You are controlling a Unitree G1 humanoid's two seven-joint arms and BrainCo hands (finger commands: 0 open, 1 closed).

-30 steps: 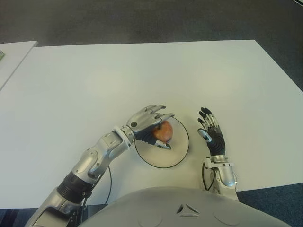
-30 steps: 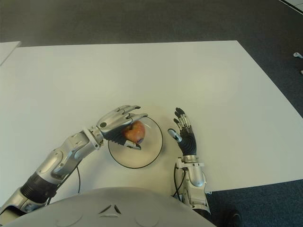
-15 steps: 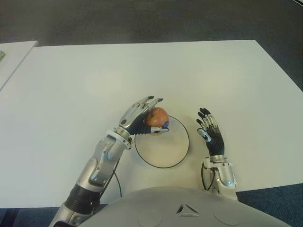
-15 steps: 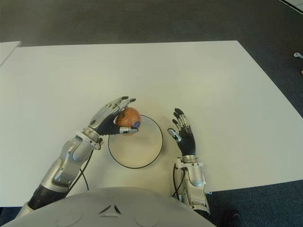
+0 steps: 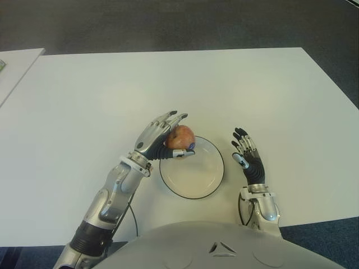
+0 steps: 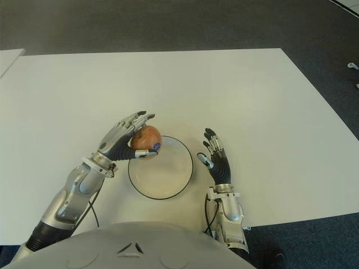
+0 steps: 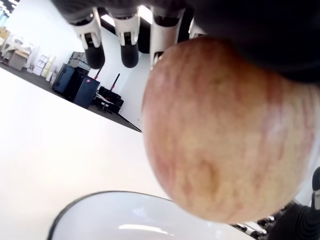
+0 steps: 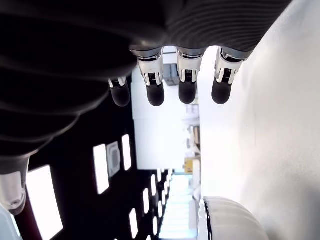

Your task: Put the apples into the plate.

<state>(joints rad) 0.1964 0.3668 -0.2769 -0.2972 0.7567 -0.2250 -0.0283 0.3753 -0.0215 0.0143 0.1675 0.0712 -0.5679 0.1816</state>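
Large white rectangular table (image 5: 168,84) fills most of the eye views, on dark grey carpeted floor (image 5: 168,25); the corner of a second white table (image 5: 14,70) shows at the far left. Left wrist view: white wall, bright ceiling light, dark blue cases (image 7: 82,85) stacked far across the room.

Your left hand (image 5: 159,138) and right hand (image 5: 247,158) are silver-jointed with black palms and fingertips. Silver arm shells, black cable at each wrist.
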